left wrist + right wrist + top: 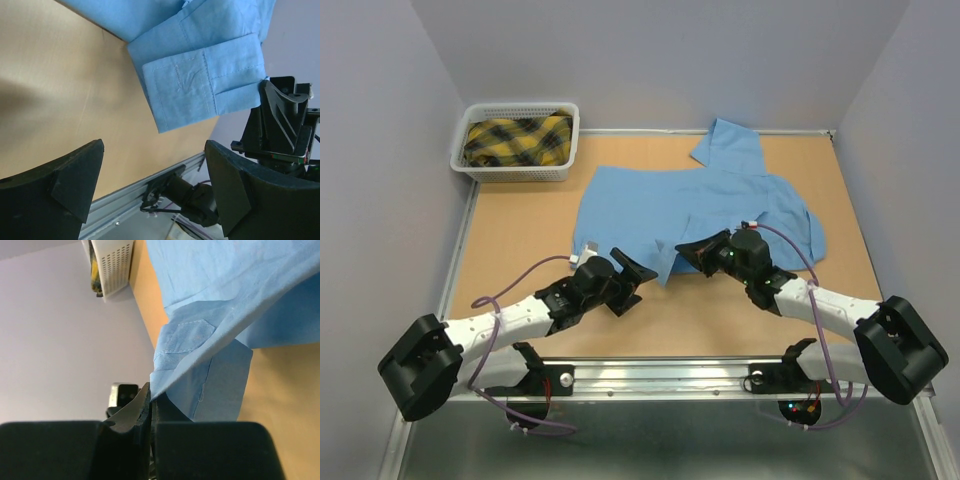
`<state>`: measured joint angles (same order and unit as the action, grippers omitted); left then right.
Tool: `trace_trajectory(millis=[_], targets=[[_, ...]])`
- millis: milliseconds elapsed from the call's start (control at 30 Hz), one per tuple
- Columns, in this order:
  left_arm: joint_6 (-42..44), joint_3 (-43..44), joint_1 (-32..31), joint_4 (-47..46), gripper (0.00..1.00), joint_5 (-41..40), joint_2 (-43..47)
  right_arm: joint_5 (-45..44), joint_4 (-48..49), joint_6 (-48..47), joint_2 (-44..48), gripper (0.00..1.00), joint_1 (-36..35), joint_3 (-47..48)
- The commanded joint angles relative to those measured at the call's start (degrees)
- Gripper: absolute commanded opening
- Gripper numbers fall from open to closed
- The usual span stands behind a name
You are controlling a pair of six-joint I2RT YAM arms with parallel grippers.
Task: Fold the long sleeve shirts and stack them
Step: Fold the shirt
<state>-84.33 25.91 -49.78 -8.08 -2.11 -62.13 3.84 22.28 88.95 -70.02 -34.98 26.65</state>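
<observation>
Light blue cloth covers the middle of the tan wooden table [520,250]: a plain button-front long sleeve shirt [700,205] lies spread mostly flat, with one part reaching toward the far edge. The right gripper [151,399] has its jaws pressed together on the shirt's near edge. In the right wrist view the cloth runs up and away from the closed tips, raised off the table there, and a stitched panel hangs just beyond them. The left gripper [155,170] has its jaws wide apart and holds nothing. Its black fingers [75,185] frame bare table, and the folded, stitched cuff [200,85] of a sleeve lies ahead of the gap between them, near but apart from both tips. The cuff's far corner meets the right gripper's black body, which faces the left jaws from across the cuff. Well beyond the left jaws, at the table's far left corner, a white perforated plastic basket [510,172] holds a bundled yellow and black plaid cloth [517,140]
</observation>
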Motion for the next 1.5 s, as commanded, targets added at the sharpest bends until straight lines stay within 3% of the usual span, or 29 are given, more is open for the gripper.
trace_trajectory(millis=[0,333,467,733,1000,1467], targets=[[-7.8,-4.3,-0.3,-14.0,0.94,1.8,0.3,-1.9,0.4,3.2,0.8,0.01,-0.5,4.0],[-11.3,-3.1,-1.2,-26.1,0.96,0.1,-6.2,-0.8,0.3,5.6,0.2,0.01,-0.6,5.9],[-11.5,-1.2,-1.5,-26.4,0.96,0.1,-7.9,-0.8,-0.2,6.1,0.3,0.01,-0.5,6.0],[-18.5,-2.1,-4.7,-28.0,0.96,-9.4,-8.3,-1.4,-1.3,7.1,0.7,0.01,-0.8,6.7],[-23.3,-0.5,-8.1,-28.1,0.96,-13.8,-10.9,-1.5,-1.2,8.2,0.7,0.01,-1.1,6.9],[-30.9,-1.8,-9.5,-24.6,0.79,-19.8,-10.5,-1.8,-1.3,8.8,1.2,0.01,-1.8,6.8]])
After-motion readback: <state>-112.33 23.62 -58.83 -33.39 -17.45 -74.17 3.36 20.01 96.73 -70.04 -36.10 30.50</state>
